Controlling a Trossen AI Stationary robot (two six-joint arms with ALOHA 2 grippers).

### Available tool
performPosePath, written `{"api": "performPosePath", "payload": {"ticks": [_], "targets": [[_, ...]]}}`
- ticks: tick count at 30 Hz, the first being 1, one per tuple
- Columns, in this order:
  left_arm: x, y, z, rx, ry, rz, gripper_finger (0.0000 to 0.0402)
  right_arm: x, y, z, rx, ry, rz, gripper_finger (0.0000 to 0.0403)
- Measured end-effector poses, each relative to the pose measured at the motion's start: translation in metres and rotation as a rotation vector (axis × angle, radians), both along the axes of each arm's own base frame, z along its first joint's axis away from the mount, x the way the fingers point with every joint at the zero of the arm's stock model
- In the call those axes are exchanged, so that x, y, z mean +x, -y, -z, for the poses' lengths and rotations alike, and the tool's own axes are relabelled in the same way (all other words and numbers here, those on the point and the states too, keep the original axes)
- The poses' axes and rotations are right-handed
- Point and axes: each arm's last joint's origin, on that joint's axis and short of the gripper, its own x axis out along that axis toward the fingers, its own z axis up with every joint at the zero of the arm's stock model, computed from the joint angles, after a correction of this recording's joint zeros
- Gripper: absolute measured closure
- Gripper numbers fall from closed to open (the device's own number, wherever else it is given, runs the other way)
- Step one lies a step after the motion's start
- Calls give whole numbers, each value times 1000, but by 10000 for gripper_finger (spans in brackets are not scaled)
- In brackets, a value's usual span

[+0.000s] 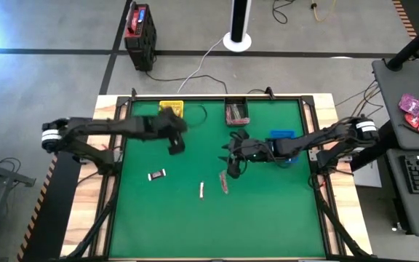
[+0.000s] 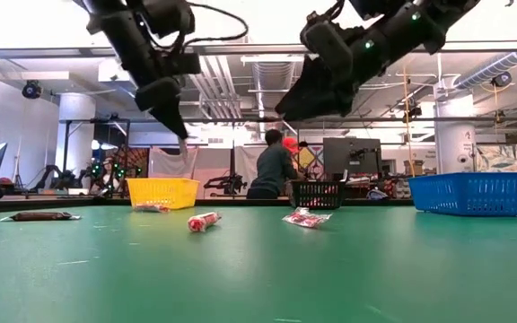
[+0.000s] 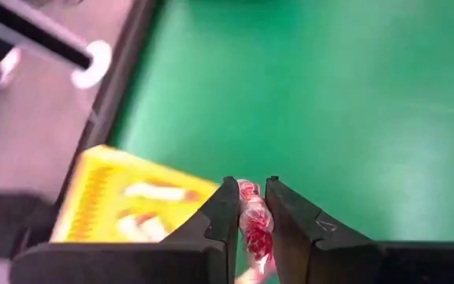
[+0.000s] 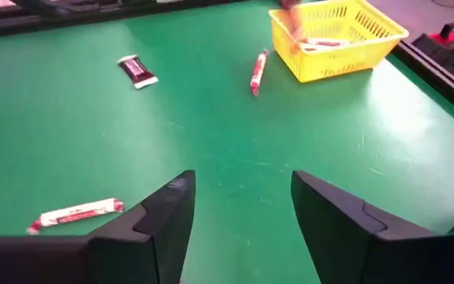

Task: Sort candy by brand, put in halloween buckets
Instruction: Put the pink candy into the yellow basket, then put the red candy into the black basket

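My left gripper (image 1: 174,144) hangs above the table just near of the yellow bucket (image 1: 171,108) and is shut on a red-and-white candy (image 3: 254,225). My right gripper (image 4: 243,177) is open with nothing between its fingers, above the table's middle beside the blue bucket (image 1: 282,137). A dark brown candy (image 1: 156,175), a red-and-white one (image 1: 202,190) and a pink-red one (image 1: 225,182) lie flat on the green mat. One more candy (image 4: 256,71) lies in front of the yellow bucket (image 4: 337,35), which holds light-wrapped bars. The black bucket (image 1: 236,111) stands at the far edge. My left gripper pinches the red-and-white candy between its two fingers, which lie along the bar. The bar's end (image 3: 249,189) shows at the fingertips. The fingers slant down from above. The candy is lifted clear of the mat (image 2: 183,144).
A raised frame edges the green mat (image 1: 268,218), whose near half is bare. A black-and-red box (image 1: 140,33) stands on the floor beyond the table. People and desks show in the room behind, in the low view.
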Motion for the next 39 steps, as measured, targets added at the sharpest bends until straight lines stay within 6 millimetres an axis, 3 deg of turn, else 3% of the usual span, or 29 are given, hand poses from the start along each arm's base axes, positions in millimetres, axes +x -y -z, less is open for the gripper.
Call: {"api": "performPosePath", "payload": {"ticks": [5,9,16,23,29,34,39], "targets": [[-23,-47,-14,-26,22,-113,365,0,0,-1,1,8,-1,197],[-38,-77,-8,-121,36,-134,364,2,0,5,19,-11,11,197],[-43,-103,13,-172,-20,-188,339,2,0,11,29,-47,14,197],[-38,-106,25,-196,-62,-189,268,2,0,12,30,-55,16,197],[-37,-103,23,-208,-45,-181,228,1,0,14,116,-49,72,197],[-29,-85,12,-304,65,-86,225,-3,-5,19,255,-81,121,197],[-12,-52,-2,-329,174,44,232,-4,-17,16,359,-208,146,202]]}}
